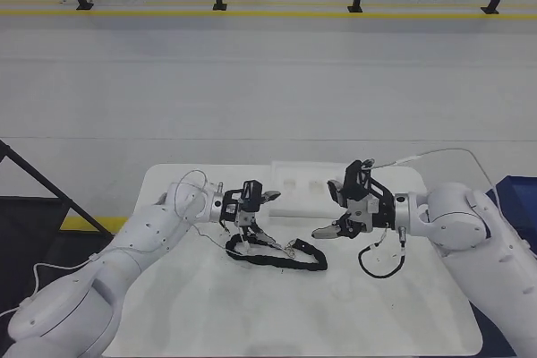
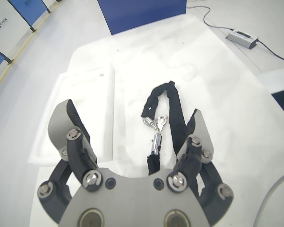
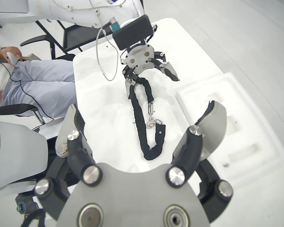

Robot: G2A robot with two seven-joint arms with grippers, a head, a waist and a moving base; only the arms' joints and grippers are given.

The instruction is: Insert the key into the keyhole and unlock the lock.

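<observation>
A chain lock in a black fabric sleeve (image 1: 282,258) (image 2: 174,109) (image 3: 138,119) lies looped on the white table (image 1: 251,313). Its chrome cylinder (image 2: 157,142) (image 3: 151,108) has a silver key (image 2: 161,121) (image 3: 151,124) that seems to stick in its end. The chain's other metal end (image 2: 148,121) rests beside the key. My left gripper (image 1: 255,217) (image 2: 132,112) (image 3: 151,83) hangs open over the loop's left end, one finger against the sleeve. My right gripper (image 1: 329,210) (image 3: 143,109) is open above the loop's right end, holding nothing.
A white foam tray (image 1: 295,183) (image 2: 85,90) (image 3: 239,109) lies at the back of the table, behind both grippers. A black cable loop (image 1: 380,259) hangs under the right arm. A blue cabinet (image 1: 528,192) stands off the table's right side.
</observation>
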